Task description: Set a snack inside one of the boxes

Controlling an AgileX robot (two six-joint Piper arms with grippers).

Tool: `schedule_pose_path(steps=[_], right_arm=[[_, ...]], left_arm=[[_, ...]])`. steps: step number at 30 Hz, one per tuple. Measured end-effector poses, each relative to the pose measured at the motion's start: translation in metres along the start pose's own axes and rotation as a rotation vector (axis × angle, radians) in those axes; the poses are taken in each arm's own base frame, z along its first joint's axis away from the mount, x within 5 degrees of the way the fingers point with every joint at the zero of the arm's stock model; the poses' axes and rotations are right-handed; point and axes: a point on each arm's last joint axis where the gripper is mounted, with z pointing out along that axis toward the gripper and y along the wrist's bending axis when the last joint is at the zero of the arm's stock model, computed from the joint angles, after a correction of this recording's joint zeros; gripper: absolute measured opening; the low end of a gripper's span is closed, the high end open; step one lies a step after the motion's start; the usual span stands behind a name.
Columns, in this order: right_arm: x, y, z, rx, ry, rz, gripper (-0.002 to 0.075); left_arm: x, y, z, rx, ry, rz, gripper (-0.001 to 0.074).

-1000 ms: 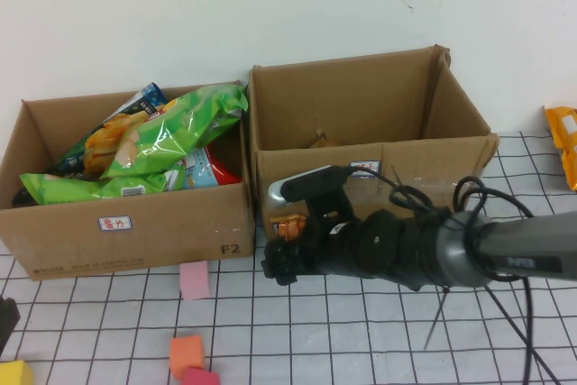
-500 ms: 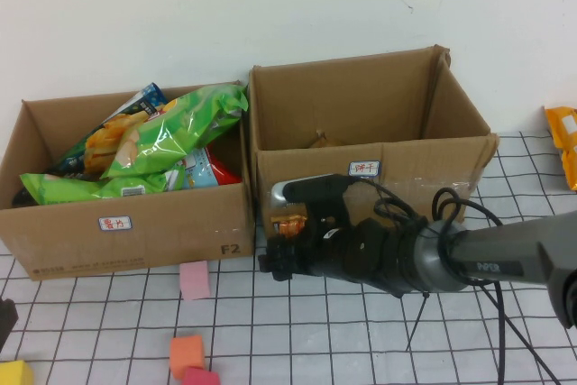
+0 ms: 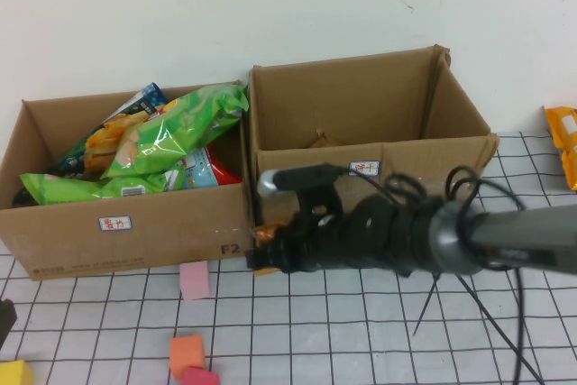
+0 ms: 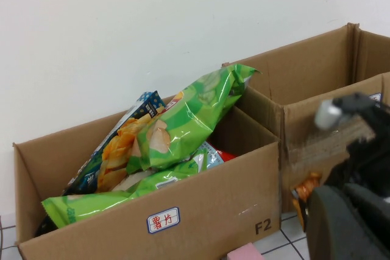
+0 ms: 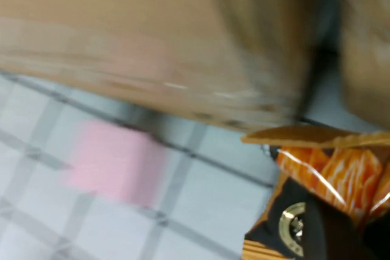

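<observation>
Orange snack packet [image 3: 264, 239] sits clamped in our right gripper's [image 3: 270, 254] jaws, low before the cardboard boxes' [image 3: 379, 178] seam; transport underway, lift needed. Left gripper is unseen.

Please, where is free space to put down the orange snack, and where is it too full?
The right cardboard box is nearly bare inside. The left cardboard box is crowded with green chip bags. The right gripper holds the orange snack packet low between them; the left gripper is out of view.
</observation>
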Motion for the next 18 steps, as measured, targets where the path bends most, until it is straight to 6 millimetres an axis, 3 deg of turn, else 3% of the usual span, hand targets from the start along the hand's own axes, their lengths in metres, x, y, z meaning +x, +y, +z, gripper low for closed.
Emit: schedule_pose_path(steps=[5, 12, 16, 18], right_arm=[[-0.025, 0.023, -0.042, -0.130, 0.021, -0.017, 0.0043], [-0.064, 0.052, -0.121, -0.282, -0.047, -0.148, 0.0034], [-0.090, 0.055, -0.161, -0.248, -0.224, -0.258, 0.0031], [-0.103, 0.045, -0.173, -0.185, -0.320, -0.273, 0.0031]], left_arm=[[0.000, 0.000, 0.000, 0.000, 0.000, 0.000, -0.0001], [0.000, 0.000, 0.000, 0.000, 0.000, 0.003, -0.0001], [0.000, 0.000, 0.000, 0.000, 0.000, 0.003, -0.0001], [0.000, 0.000, 0.000, 0.000, 0.000, 0.003, -0.0001]])
